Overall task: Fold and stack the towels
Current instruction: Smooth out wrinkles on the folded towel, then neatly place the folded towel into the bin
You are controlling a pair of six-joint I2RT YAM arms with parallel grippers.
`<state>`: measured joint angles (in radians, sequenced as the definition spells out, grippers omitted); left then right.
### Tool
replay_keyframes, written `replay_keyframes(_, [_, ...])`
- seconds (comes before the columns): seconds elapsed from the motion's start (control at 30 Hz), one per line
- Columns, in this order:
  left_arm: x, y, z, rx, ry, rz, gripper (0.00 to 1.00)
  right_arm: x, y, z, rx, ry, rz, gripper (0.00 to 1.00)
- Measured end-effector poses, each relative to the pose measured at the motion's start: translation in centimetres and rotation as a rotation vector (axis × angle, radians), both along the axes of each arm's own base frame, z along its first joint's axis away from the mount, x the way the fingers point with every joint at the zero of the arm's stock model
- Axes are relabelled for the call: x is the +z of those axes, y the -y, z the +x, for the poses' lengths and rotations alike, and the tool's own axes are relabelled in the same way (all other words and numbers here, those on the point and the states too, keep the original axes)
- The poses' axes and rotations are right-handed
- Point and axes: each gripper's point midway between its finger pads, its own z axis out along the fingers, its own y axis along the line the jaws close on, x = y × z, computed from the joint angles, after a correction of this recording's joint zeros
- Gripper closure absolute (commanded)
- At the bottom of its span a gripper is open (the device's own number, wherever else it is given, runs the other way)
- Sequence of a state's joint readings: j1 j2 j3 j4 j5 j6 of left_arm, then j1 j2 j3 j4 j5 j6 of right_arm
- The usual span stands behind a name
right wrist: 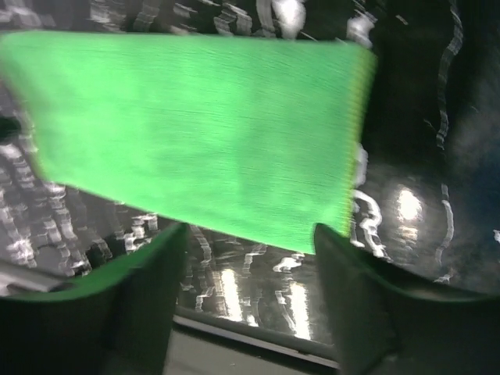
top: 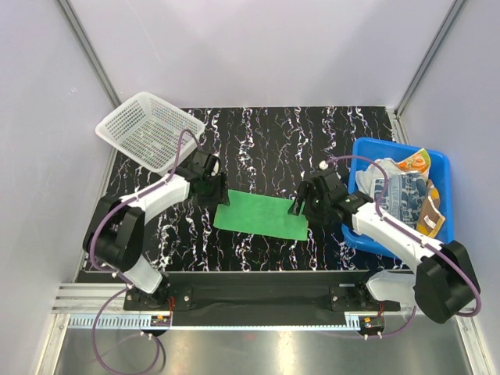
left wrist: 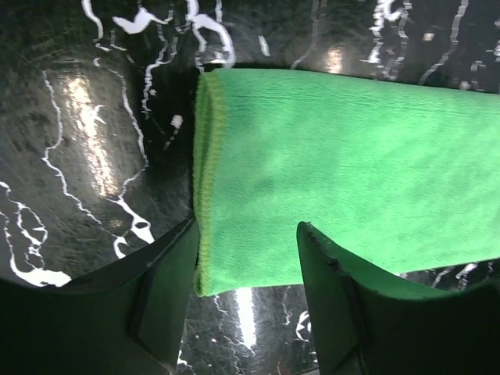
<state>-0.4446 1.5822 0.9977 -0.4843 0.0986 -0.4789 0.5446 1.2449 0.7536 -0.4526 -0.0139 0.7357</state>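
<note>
On the table (top: 258, 141), your left gripper (top: 216, 191) and right gripper (top: 300, 206) gape empty at either end of the green towel (top: 262, 216); regrip it for the next fold

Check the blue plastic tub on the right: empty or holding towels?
Holding towels. The blue plastic tub has crumpled cloths piled inside: a navy patterned towel and an orange printed towel. Exact count: cannot tell.

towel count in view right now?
3 I can tell apart: green towel flat mid-table, plus a navy patterned towel and an orange towel bunched in the blue tub. More may be buried in that heap.
</note>
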Motion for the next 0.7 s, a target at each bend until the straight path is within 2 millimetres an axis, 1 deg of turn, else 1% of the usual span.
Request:
replay_keyframes(0.07, [-0.5, -0.2, 0.0, -0.003, -0.010, 0.009, 0.41, 1.6, -0.6, 0.5, 0.033, 0.045, 0.027, 0.15])
replay_keyframes(0.13, [-1.2, -0.3, 0.1, -0.004, -0.019, 0.011, 0.41, 2.7, -1.0, 0.8, 0.059, 0.075, 0.043, 0.04])
replay_keyframes(0.17, [-1.6, -0.3, 0.0, -0.005, -0.028, 0.013, 0.41, 3.2, -1.2, 0.9, 0.070, 0.088, 0.049, 0.00])
replay_keyframes(0.23, [-2.4, -0.3, -0.1, -0.009, -0.040, 0.017, 0.42, 3.8, -1.5, 1.0, 0.098, 0.106, 0.052, 0.00])
replay_keyframes(0.33, [-3.4, -0.1, -0.1, -0.018, -0.053, 0.014, 0.41, 4.0, -1.6, 1.1, 0.123, 0.119, 0.047, 0.00])
replay_keyframes(0.47, [-3.4, 0.6, 0.3, -0.037, -0.034, -0.023, 0.43, 4.0, -1.5, 1.1, 0.141, 0.129, 0.037, 0.00])
replay_keyframes(0.63, [-3.7, 0.9, 0.6, -0.040, -0.026, -0.040, 0.58, 3.8, -1.7, 1.1, 0.159, 0.126, 0.037, 0.00])
replay_keyframes(0.7, [-3.9, 1.1, 0.7, -0.041, -0.028, -0.048, 0.62, 3.7, -1.9, 1.0, 0.168, 0.120, 0.040, 0.00])
